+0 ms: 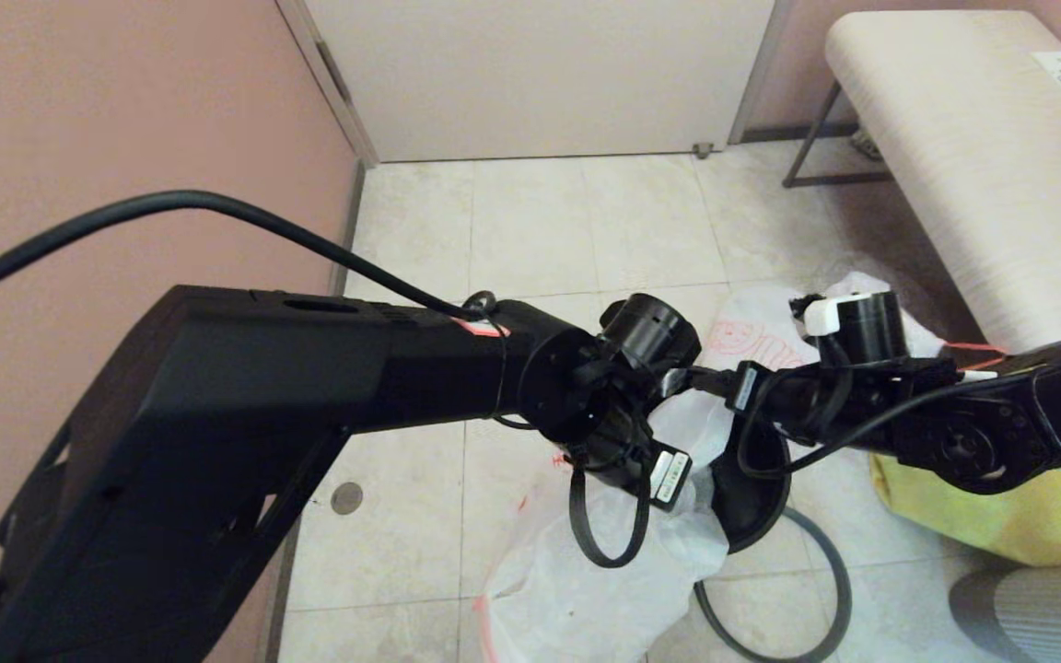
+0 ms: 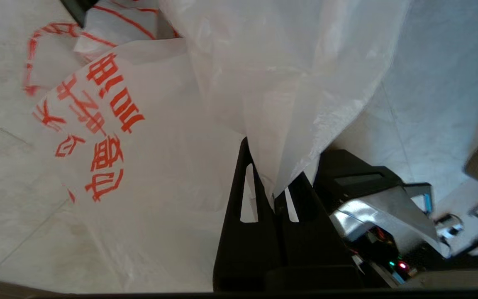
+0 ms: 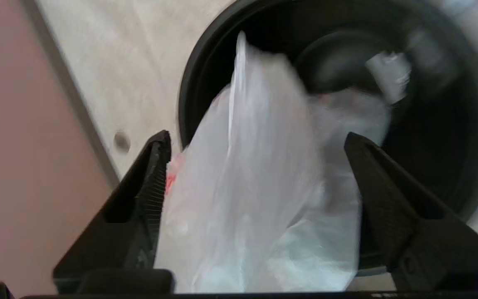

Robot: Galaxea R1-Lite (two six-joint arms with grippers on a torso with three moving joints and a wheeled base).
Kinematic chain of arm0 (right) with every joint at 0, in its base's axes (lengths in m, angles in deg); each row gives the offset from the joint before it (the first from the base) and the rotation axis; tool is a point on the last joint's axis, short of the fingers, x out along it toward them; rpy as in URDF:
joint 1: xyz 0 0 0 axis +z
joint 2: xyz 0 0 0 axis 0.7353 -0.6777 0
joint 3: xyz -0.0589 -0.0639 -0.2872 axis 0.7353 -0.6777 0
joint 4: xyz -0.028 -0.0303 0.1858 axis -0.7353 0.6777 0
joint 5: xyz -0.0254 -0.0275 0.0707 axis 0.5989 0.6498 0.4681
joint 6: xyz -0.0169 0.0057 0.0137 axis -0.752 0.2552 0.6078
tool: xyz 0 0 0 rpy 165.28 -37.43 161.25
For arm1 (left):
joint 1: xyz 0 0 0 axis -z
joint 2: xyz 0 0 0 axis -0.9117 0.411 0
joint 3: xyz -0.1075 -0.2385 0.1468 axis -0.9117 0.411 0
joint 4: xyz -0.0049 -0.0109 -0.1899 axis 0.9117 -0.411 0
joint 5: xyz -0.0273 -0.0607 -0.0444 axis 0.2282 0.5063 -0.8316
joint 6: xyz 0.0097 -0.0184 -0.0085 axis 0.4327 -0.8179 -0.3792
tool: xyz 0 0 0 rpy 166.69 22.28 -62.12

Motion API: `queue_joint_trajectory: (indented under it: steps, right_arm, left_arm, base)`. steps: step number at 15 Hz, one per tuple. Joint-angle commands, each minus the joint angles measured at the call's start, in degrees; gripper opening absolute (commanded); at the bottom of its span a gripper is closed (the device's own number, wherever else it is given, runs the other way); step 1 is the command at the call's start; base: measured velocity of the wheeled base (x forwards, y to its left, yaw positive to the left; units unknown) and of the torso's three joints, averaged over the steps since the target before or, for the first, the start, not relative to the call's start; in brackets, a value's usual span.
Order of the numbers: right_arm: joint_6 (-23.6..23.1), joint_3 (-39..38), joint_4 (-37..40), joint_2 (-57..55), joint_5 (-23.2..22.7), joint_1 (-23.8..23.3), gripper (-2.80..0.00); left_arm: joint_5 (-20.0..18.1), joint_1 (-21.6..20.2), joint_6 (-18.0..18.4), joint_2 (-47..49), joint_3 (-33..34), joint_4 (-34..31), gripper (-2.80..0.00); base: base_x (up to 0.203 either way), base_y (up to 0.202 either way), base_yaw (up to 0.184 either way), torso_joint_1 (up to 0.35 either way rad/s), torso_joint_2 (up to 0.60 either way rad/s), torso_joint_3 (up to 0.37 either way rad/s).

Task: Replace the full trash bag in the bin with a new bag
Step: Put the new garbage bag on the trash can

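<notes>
Your left gripper (image 2: 273,195) has its fingers (image 2: 243,232) pressed together on a gathered fold of the white plastic bag (image 2: 172,166), the thin film rising out from between the tips and fanning wide; red printed characters run across the sheet beside them. Your right gripper (image 3: 255,166) has its fingers (image 3: 149,195) spread wide, one on either side of a bunched length of white bag (image 3: 255,216), neither finger clearly touching it. Just beyond those tips, at about 1 o'clock from them in the right wrist view, the bin (image 3: 450,124) opens toward the camera, black inside, with the bag trailing into its mouth. From the head camera, both arms meet near the middle of the picture, the left arm (image 1: 245,405) coming in from 9 o'clock and the right arm (image 1: 982,414) from 3 o'clock. Under them the bin (image 1: 756,497) stands upright on the tiled floor (image 1: 530,230), its dark inside partly showing, and the white bag (image 1: 586,580) spreads across the floor toward 6 o'clock. A thin dark grey hoop (image 1: 839,589) lies on the tiles at about 5 o'clock, touching the bin's lower edge. A yellow shopping bag (image 1: 1000,520) sits at 4 o'clock, and a pale bench (image 1: 963,157) stands at 2 o'clock.
</notes>
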Motion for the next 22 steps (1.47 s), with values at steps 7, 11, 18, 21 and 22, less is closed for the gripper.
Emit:
queue_joint_trajectory:
  steps: [7,11,18,21,22]
  right_arm:
    - [-1.0,-0.5,1.5,-1.6,-2.0,0.7,-2.80]
    - [-1.0,-2.8,1.6,-1.1,-1.9,1.2,-2.80]
    - [-1.6,-5.3,2.3,-3.3,0.6,2.0,-2.80]
    - [-5.5,-3.0,1.9,-12.2,4.7,2.0,-2.80]
    - [-7.1,-0.8,1.8,-16.4,7.2,2.0,-2.80]
  left_arm:
    - [-1.1,-1.2,0.0,-0.2,-0.8,0.2,-2.80]
    - [-1.0,-1.3,0.0,-0.2,-0.7,1.4,-2.80]
    - [-1.1,-1.3,-6.9,-13.3,5.9,5.2,0.00]
    - [-0.7,-6.7,-12.3,-22.7,17.3,12.1,0.00]
    - [-0.6,-8.3,-13.5,-24.1,21.2,16.7,0.00]
  base:
    - [0.000,0.000,0.000,0.000,0.00,0.000]
    - [0.000,0.000,0.000,0.000,0.00,0.000]
    - [0.000,0.000,0.000,0.000,0.00,0.000]
    - [0.000,0.000,0.000,0.000,0.00,0.000]
    - [0.000,0.000,0.000,0.000,0.00,0.000]
